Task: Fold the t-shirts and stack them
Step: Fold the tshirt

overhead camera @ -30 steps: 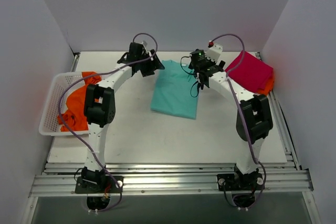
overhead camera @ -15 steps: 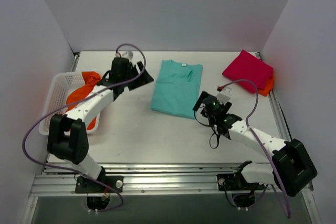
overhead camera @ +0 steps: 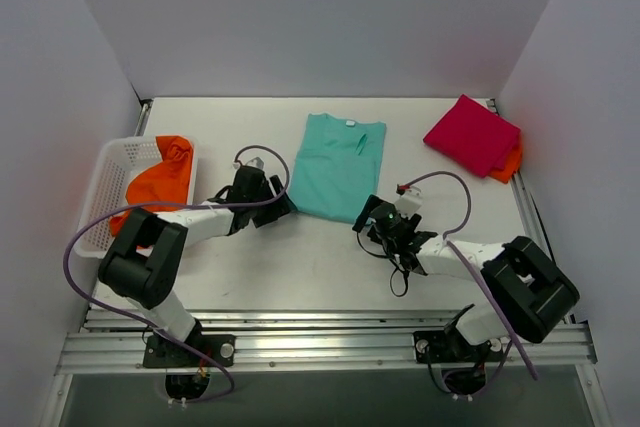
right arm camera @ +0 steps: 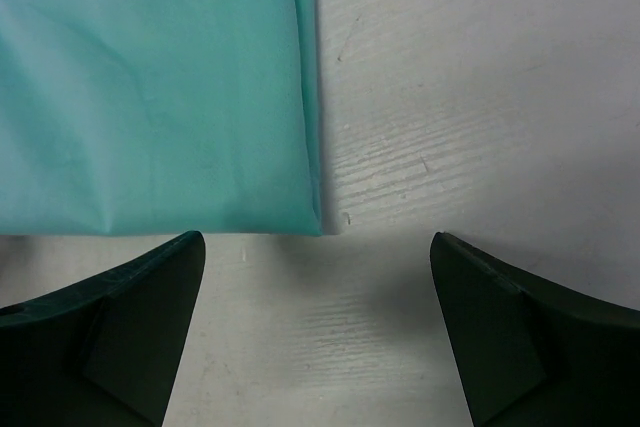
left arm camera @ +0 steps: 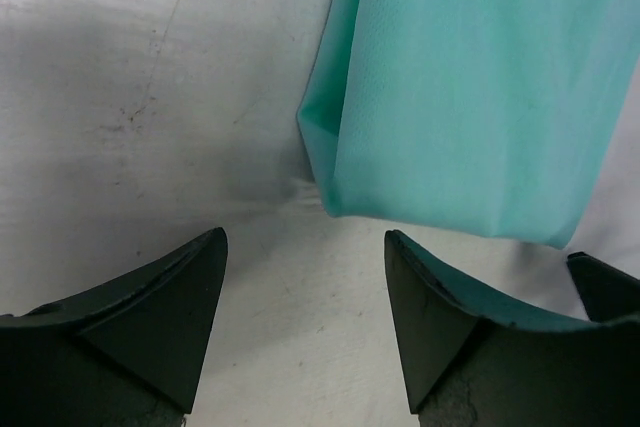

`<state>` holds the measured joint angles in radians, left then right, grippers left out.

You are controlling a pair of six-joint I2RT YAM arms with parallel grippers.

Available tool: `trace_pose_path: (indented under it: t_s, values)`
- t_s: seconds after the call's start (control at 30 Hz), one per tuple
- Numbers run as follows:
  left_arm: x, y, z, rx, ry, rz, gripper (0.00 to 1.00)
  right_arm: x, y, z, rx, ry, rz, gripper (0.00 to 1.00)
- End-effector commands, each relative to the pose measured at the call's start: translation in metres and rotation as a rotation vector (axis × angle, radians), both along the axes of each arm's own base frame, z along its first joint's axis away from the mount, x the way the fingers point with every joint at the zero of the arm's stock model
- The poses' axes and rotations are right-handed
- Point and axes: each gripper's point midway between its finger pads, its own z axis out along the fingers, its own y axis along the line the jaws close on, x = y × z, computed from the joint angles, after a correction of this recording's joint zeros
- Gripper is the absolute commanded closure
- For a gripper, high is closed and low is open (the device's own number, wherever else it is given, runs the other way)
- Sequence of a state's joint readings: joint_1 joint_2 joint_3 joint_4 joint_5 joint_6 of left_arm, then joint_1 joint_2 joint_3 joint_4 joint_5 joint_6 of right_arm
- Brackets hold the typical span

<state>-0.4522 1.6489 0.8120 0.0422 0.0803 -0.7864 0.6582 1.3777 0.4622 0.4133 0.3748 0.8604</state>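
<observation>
while the magenta t-shirt (overhead camera: pixel 472 134) sat folded, the teal t-shirt (overhead camera: pixel 337 167) lay half-folded on the desk (overhead camera: pixel 300 267), left tool (left arm camera: pixel 305 244) and right tool (right arm camera: pixel 318 242) gaping empty at its near corners; an orange t-shirt (overhead camera: pixel 160 182) lay unfolded in the basket (overhead camera: pixel 98 209).

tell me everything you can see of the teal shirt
The teal shirt is plain soft cloth, folded lengthwise into a long narrow panel with no sleeves showing. It lies flat on the table, slightly slanted, collar with a small white label at the far end, hem nearest the arms. The side edges look doubled and smooth. Only the table touches it: the left claw and right claw sit open just short of its near corners.
</observation>
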Motion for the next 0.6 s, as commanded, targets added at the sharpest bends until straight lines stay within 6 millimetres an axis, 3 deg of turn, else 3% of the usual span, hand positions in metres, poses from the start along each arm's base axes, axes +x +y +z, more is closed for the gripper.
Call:
trace_pose_path:
  t_s: [0.0,0.23,0.57]
  values:
    - [0.028,-0.014,0.017,-0.068,-0.104,0.026,0.26,0.012,0.009,-0.001,0.023,-0.022,-0.011,0.09]
    - [0.04,-0.017,0.024,-0.081,-0.146,0.037,0.26,0.02,0.02,-0.021,0.018,0.008,0.003,0.12]
    - [0.049,-0.026,-0.005,-0.082,-0.109,0.017,0.28,0.024,0.02,-0.036,-0.013,0.033,-0.004,0.26]
